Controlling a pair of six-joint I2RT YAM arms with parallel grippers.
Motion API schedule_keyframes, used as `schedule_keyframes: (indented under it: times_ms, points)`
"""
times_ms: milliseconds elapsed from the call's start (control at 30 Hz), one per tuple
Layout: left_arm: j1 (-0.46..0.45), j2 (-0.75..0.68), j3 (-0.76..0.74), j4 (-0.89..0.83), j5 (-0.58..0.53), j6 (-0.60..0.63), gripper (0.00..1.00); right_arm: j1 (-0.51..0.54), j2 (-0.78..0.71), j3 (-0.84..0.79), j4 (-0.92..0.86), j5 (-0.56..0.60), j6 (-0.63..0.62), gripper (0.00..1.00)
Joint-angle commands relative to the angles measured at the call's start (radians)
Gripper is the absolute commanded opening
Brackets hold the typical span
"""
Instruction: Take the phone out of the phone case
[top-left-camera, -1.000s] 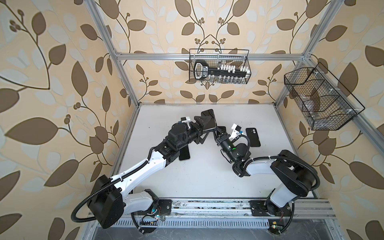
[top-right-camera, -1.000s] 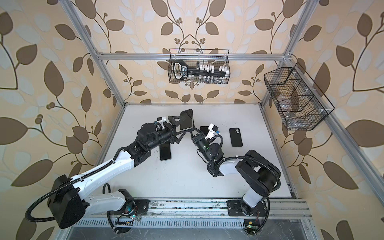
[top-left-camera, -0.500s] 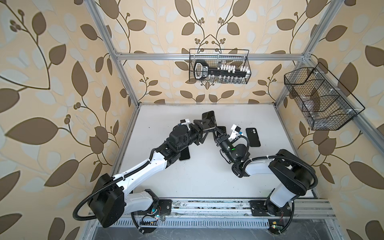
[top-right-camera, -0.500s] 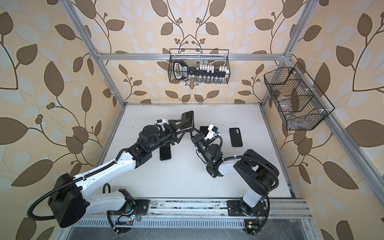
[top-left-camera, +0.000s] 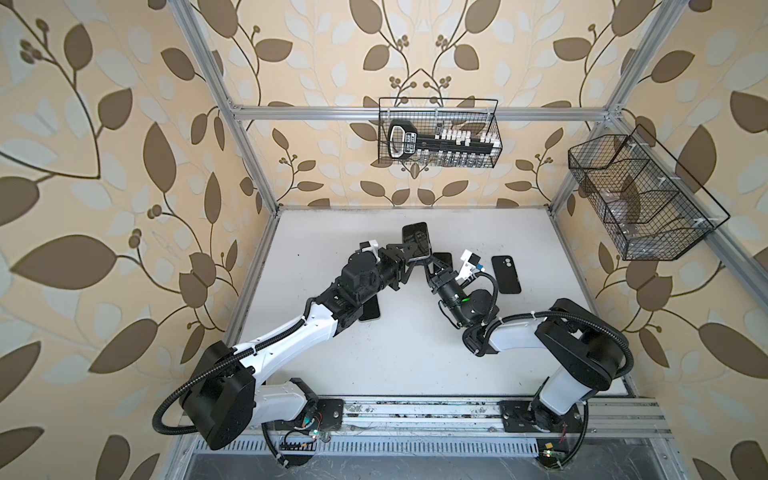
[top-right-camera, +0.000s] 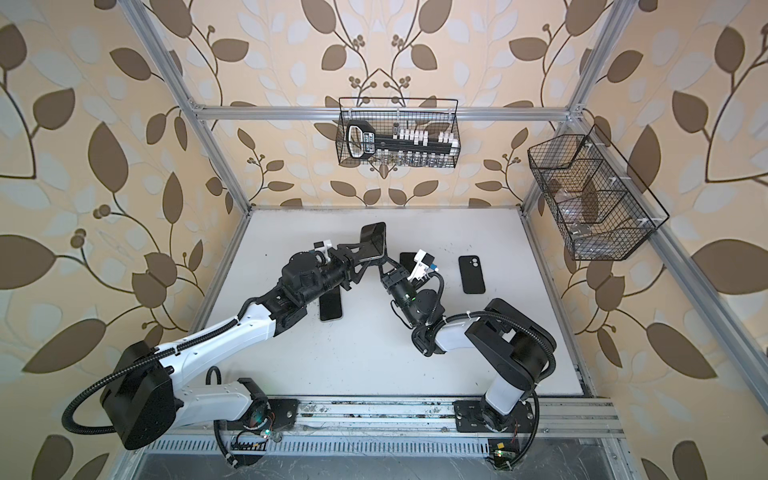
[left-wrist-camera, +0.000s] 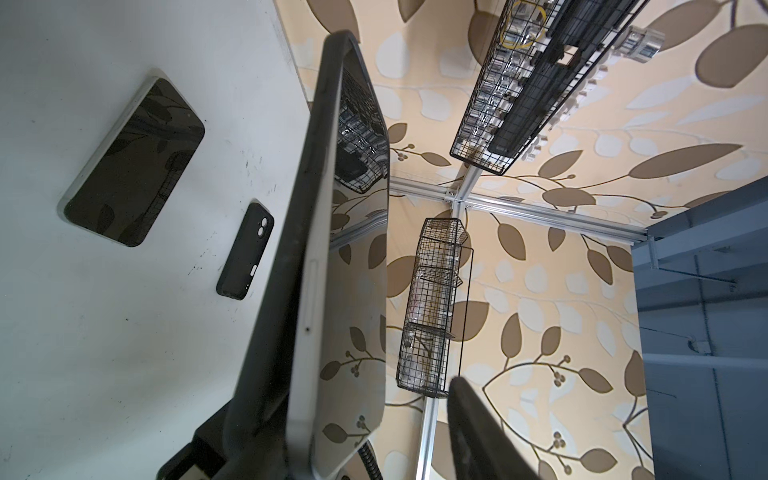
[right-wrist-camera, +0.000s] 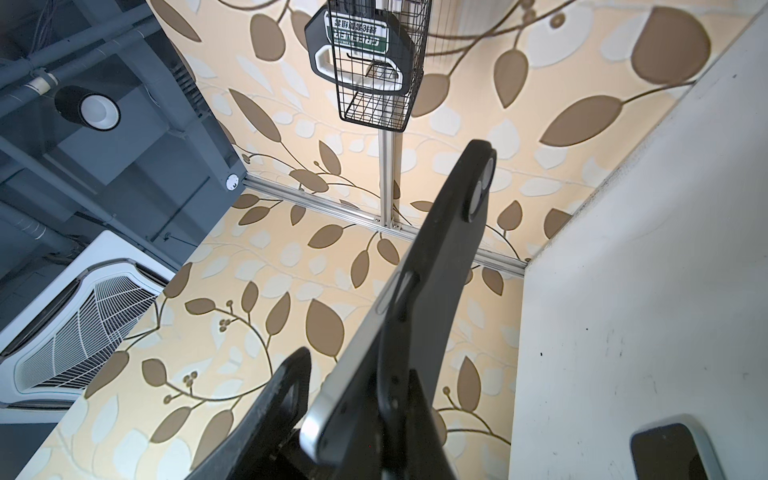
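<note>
High above table: R hand (top-left-camera: 429, 264) (upturned) on phone (top-left-camera: 415, 241)

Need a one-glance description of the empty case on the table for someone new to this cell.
On the white table, look to the side nearest the side-wall wire basket. The black phone case lies flat there, right of the raised phone. Unlike the silver-edged phone nearest it and the phone under the left arm, it is matte, back up, with a camera cutout.

Both top views look steeply down from high above the front edge, sharing nearly the same sight of the whole worktop (top-left-camera: 395, 357). Each wrist camera sits very near the cased phone (left-wrist-camera: 353, 311), facing along it toward the walls (left-wrist-camera: 540, 291).
</note>
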Motion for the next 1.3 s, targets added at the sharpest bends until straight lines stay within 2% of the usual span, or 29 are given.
schedule_keyframes:
  times_ms: [0, 300, 767, 1267]
  points:
    - [-0.002, 0.011, 0.011, 0.066, -0.013, -0.009, 0.49, 0.014, 0.004, 0.032, 0.122, -0.026, 0.001, 0.0]
    - [-0.001, 0.025, 0.011, 0.073, -0.008, -0.009, 0.38, 0.017, 0.005, 0.037, 0.123, -0.027, -0.003, 0.0]
    - [-0.001, 0.042, 0.019, 0.09, -0.001, -0.011, 0.0, 0.021, -0.005, 0.023, 0.114, -0.013, -0.021, 0.0]
    - [-0.027, 0.028, 0.131, 0.128, 0.045, -0.036, 0.0, 0.032, -0.044, 0.009, -0.075, 0.038, -0.171, 0.0]
